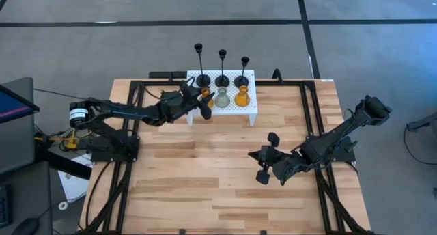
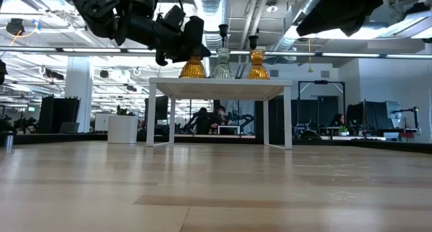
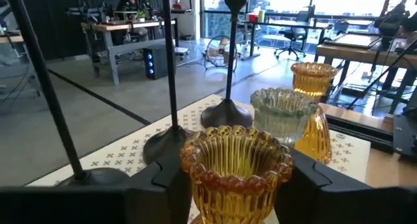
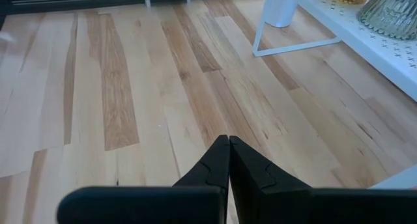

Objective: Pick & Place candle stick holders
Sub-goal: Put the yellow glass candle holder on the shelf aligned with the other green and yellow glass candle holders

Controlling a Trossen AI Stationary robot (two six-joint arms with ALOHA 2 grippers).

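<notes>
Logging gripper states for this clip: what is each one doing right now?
Left gripper: part open around an amber glass holder at the white stand.
Right gripper: shut, empty, over the table.

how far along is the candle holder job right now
All six holders sit on the white perforated stand: three black ones behind, the clear-grey one and an amber one in front. The left gripper is part open around the other amber holder. The right gripper waits shut over bare table.
</notes>
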